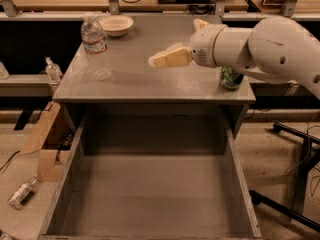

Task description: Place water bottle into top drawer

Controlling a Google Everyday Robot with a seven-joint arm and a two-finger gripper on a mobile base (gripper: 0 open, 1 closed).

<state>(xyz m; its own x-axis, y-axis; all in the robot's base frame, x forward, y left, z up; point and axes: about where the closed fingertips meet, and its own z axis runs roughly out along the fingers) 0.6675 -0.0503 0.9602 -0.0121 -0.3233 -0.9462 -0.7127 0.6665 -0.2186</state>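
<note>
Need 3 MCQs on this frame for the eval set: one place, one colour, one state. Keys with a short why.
1. Where does the water bottle stand?
A) on the floor
B) on the cabinet top, left side, by the bowl
C) on the rear bench

2. What colour is the can behind the arm?
A) green
B) red
C) blue

3. The top drawer is:
A) shut
B) open, holding the bottle
C) open, with nothing in it

Key:
1 B: it stands upright near the top's left edge. The gripper hovers over the middle of the top, to the bottle's right and apart from it.
2 A: green shows below the arm.
3 C: it is pulled out and only its grey bottom and walls show.
</note>
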